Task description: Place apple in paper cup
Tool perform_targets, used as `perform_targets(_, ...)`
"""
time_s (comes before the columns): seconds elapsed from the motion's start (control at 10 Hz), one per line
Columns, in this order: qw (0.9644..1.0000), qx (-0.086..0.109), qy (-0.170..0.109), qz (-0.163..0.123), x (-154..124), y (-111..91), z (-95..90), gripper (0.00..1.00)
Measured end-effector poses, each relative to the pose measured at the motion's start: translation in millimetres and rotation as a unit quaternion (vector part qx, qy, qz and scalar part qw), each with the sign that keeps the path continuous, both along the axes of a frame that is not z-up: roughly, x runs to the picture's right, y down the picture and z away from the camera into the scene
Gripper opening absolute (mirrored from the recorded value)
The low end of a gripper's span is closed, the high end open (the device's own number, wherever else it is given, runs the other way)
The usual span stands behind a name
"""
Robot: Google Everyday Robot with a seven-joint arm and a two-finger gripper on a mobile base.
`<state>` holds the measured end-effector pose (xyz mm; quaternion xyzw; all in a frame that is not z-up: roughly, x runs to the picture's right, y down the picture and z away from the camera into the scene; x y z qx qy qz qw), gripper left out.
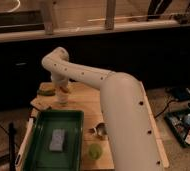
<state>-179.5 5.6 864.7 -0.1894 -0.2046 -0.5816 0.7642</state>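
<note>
Wooden table (85,102): gripper (63,95) hangs at its far-left end

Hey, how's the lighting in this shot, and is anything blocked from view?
Camera view: warm, dim light, with the background behind the wooden table nearly black; the white arm fills the middle and hides part of the table; the gripper hangs at the table's far left.

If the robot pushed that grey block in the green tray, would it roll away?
Probably not. The grey block looks flat-sided and lies flat, so it would likely slide. It may be a sponge, so soft and light. The green tray has raised walls that should stop it. The gripper hangs beyond the tray, over the wooden table.
</note>
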Motion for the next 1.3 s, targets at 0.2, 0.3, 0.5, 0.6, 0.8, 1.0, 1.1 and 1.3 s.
perform_targets(0.2, 1.0, 0.0, -0.005, 0.001, -0.6, 0.9, -0.4, 0.57)
perform_targets(0.3, 1.0, 0.001, -0.005, 0.001, 1.3, 0.5, 0.5, 0.57)
perform_targets(0.5, 1.0, 0.001, -0.006, 0.002, 1.7, 0.1, 0.8, 0.57)
perform_targets(0.6, 1.0, 0.002, -0.006, 0.002, 2.8, 0.0, 1.3, 0.57)
perform_targets(0.8, 1.0, 0.003, -0.008, 0.004, 4.8, -0.2, 1.6, 0.57)
perform_targets(1.0, 0.9999, 0.004, -0.009, 0.005, 6.5, -0.3, 2.0, 0.57)
perform_targets(1.1, 0.9999, 0.004, -0.01, 0.005, 6.8, -0.5, 2.1, 0.57)
perform_targets(1.3, 0.9999, 0.005, -0.011, 0.006, 8.1, -1.3, 2.3, 0.57)
